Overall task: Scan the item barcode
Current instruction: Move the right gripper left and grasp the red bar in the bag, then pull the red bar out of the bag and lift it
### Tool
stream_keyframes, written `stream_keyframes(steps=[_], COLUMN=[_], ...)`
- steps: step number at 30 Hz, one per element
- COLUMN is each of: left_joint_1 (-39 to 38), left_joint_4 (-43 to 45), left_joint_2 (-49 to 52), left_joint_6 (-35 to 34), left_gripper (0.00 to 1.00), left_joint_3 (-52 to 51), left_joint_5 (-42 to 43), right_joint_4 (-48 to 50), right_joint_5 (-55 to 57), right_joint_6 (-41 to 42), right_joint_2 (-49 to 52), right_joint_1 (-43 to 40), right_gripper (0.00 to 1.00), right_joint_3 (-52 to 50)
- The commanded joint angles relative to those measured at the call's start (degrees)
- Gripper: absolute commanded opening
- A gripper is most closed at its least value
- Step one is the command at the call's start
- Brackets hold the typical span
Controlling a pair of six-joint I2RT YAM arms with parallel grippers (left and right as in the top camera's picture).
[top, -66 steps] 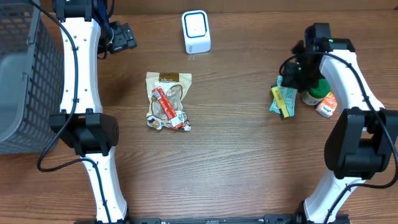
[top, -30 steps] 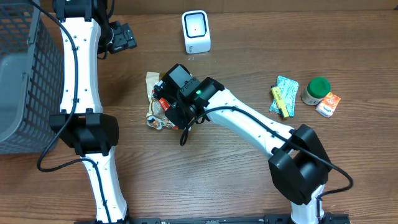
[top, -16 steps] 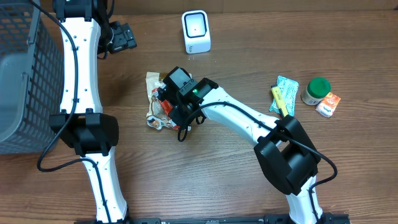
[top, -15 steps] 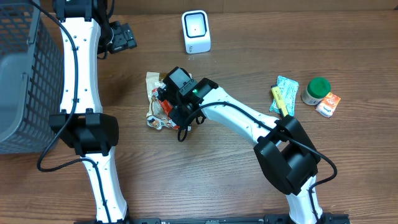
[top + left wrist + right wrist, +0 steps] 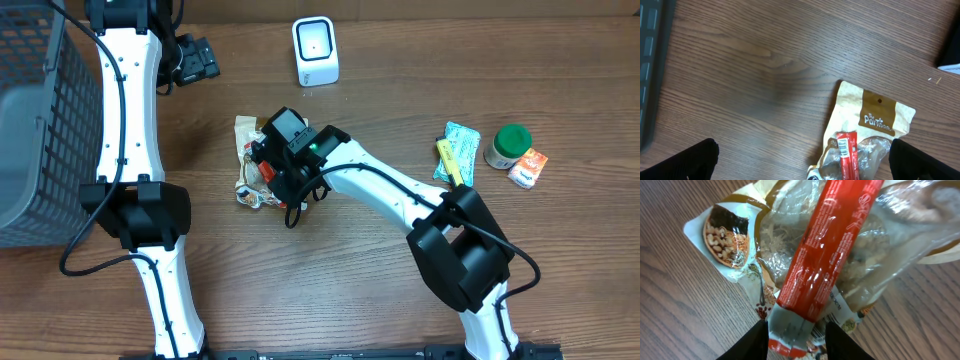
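In the pickup step, the right gripper (image 5: 796, 339) straddled the red foil-wrapped bar (image 5: 825, 255) lying on the tan snack pouch (image 5: 875, 117). Whether it had clamped could not be told. The left gripper (image 5: 805, 162) hung open. Next, the bar needed lifting, barcode toward the white box-shaped scanner (image 5: 315, 50) beyond the pouch.

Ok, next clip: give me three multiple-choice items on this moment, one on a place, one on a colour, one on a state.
1. Where is the white scanner in the overhead view?
A. inside the basket
B. above the snack bag, near the top edge
C. beside the green-lidded jar

2. What colour is the long packet lying on the snack bag?
A. blue
B. red
C. green

3. How is the left hand?
A. open, holding nothing
B. shut on the snack bag
C. shut on the scanner

Answers:
1 B, the scanner stands alone up-table of the bag.
2 B, the right wrist view shows it plainly red.
3 A, its fingers stand wide apart above the table in the left wrist view.
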Motion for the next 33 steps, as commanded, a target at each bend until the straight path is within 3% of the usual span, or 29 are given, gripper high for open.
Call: stream_keyframes(steps=[1, 9, 16, 29, 33], left_joint_1=[-0.4, -0.4, -0.4, -0.4, -0.4], left_joint_4=[0.2, 0.2, 0.2, 0.2, 0.2], left_joint_2=[0.3, 0.3, 0.3, 0.3, 0.3], left_joint_6=[-0.8, -0.8, -0.8, -0.8, -0.8], left_gripper=[1.0, 1.0, 1.0, 1.0, 0.99], left_joint_3=[-0.1, -0.1, -0.1, -0.1, -0.1], left_joint_5=[0.2, 0.2, 0.2, 0.2, 0.2], right_joint_4=[0.6, 0.9, 1.4, -4.1, -7.9], right_joint_5=[-0.7, -0.7, -0.6, -0.7, -6.8], right_joint_6=[0.0, 0.0, 0.0, -0.5, -9.3], right_joint_2=[2.8, 4.3, 4.1, -4.7, -9.4], right_joint_1=[-0.2, -0.2, -0.2, -4.0, -7.1], right_gripper=[0.38, 0.33, 0.04, 0.04, 0.04], right_joint_3=[-0.2, -0.2, 0.3, 5.2, 5.3])
